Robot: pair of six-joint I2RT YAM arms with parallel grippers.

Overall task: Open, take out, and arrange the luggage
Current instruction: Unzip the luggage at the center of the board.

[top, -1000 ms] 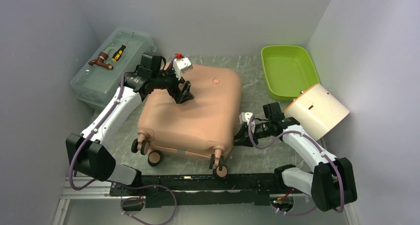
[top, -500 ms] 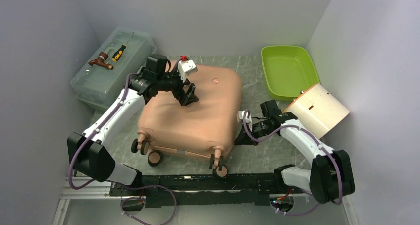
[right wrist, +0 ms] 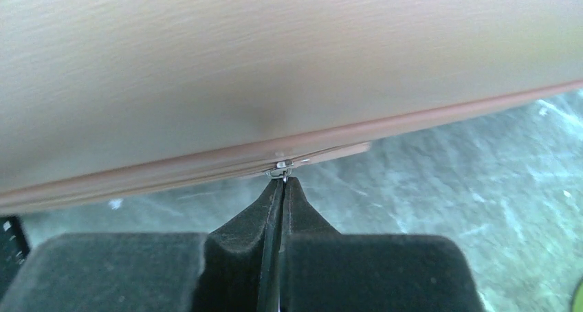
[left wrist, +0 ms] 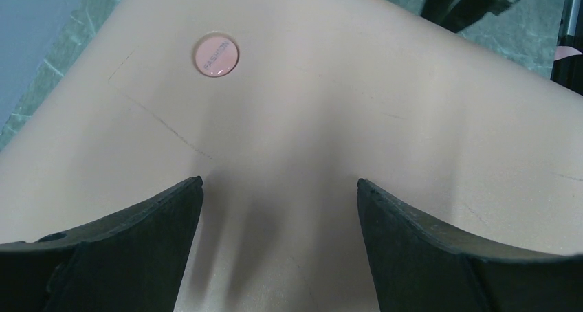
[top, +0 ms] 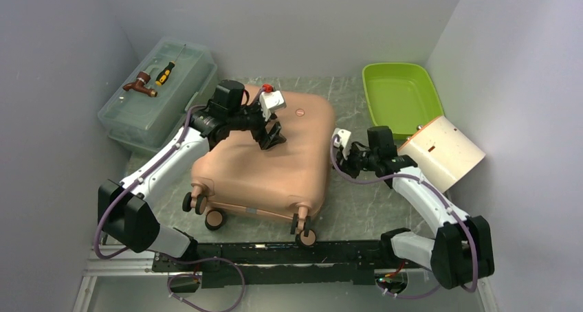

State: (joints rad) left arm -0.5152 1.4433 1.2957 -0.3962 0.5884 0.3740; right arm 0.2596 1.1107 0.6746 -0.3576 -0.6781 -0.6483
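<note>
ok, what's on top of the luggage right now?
Only the left gripper, jaws open, over the closed luggage near its round badge. Whether it touches the shell is unclear; the inside is hidden.

White link shells alternate with bulky black joint housings on the left arm (top: 161,162) and right arm (top: 423,201); a purple cable (top: 95,242) loops beside each (slack near the bases); the left gripper (left wrist: 279,183) has matte black, wedge-shaped fingers (left wrist: 124,250).

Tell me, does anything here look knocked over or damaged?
The cream cylinder with an orange rim lies tipped on its side by the right wall, beside the lime green plastic tray. The salmon-pink hard-shell suitcase shows faint scratches on its shell.
</note>
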